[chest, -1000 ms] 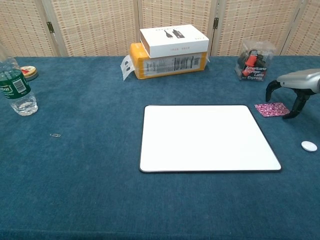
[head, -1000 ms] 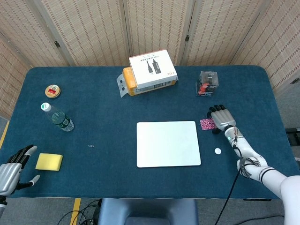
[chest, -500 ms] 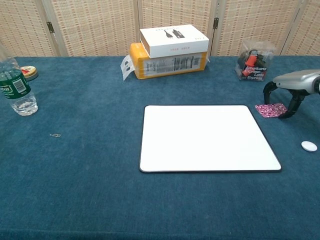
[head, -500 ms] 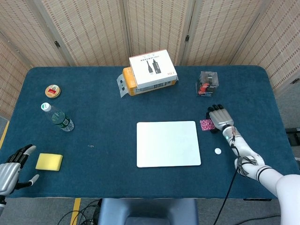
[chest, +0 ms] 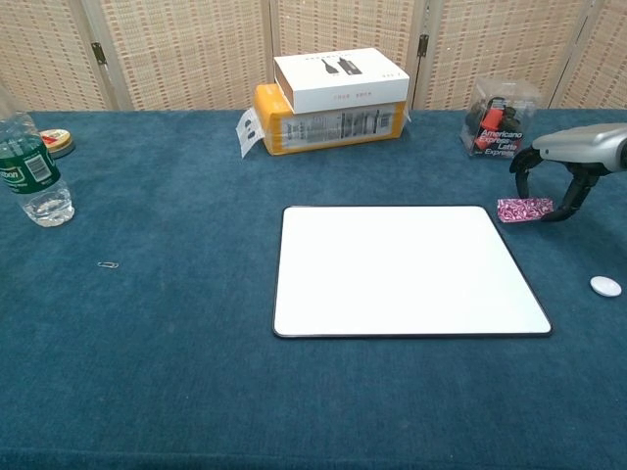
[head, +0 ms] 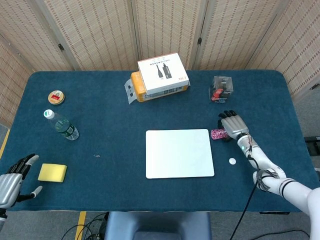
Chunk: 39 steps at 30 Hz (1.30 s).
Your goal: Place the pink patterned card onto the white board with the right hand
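Pinching the pink patterned card (chest: 524, 209) between its downturned fingers, your right hand (head: 234, 125) holds it tilted just off the white board (head: 179, 153), at about two o'clock from the board's centre and not yet over it. Your left hand (head: 12, 175) hovers at the bench (head: 115, 120)'s eight o'clock corner, fingers spread and holding nothing, just beside the yellow sponge (head: 52, 172). Whether the card's lower edge touches the cloth, you cannot tell from either view.
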Tool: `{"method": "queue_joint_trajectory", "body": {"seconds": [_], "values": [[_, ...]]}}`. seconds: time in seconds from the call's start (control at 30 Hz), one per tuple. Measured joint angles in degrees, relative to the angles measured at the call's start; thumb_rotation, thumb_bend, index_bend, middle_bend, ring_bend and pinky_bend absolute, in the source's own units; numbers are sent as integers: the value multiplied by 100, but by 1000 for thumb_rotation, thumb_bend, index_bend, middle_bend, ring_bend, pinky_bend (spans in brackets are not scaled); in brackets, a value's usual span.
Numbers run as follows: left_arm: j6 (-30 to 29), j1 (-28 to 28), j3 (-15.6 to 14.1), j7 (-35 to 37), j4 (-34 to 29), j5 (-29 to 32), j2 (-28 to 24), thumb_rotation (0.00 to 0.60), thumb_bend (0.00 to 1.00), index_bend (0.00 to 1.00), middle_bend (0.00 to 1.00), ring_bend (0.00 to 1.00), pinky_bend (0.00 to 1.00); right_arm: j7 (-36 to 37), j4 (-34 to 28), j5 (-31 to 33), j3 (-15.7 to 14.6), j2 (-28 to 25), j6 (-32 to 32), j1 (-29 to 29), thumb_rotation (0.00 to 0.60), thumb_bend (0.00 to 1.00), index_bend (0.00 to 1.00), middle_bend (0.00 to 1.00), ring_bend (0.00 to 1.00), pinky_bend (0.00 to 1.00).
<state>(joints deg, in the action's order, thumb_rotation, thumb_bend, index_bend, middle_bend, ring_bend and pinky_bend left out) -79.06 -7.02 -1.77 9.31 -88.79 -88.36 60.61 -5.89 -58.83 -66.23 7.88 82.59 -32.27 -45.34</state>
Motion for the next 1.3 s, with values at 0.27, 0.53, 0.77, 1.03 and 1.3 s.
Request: {"method": "queue_joint_trajectory", "body": {"seconds": [0.27, 0.53, 0.77, 1.03, 1.3], "values": [[-101, 35, -21, 44, -30, -64, -35, 600, 293, 0, 90, 117, 223, -411, -1349, 161, 65, -618, -438, 70, 600, 195, 456, 137, 0, 0], [-167, 59, -28, 185, -23, -108, -81, 600, 294, 0, 90, 117, 223, -972, -1773, 503, 44, -577, -511, -133, 600, 189, 456, 135, 0, 0], [-267, 98, -20, 399, 29, -128, -144, 600, 293, 0, 90, 117, 223, -1336, -1719, 839, -30, -181, -407, -434, 600, 188, 456, 129, 0, 0], [-380, 150, -21, 537, 79, -169, -187, 600, 293, 0, 90, 118, 223, -1611, -1707, 1041, -137, 5, -375, -639, 600, 159, 210, 89, 0, 0], [-380, 157, -13, 535, 93, -157, -184, 600, 294, 0, 90, 117, 222, -1848, -1878, 1361, -300, -121, -383, -739, 600, 133, 71, 58, 0, 0]]}}
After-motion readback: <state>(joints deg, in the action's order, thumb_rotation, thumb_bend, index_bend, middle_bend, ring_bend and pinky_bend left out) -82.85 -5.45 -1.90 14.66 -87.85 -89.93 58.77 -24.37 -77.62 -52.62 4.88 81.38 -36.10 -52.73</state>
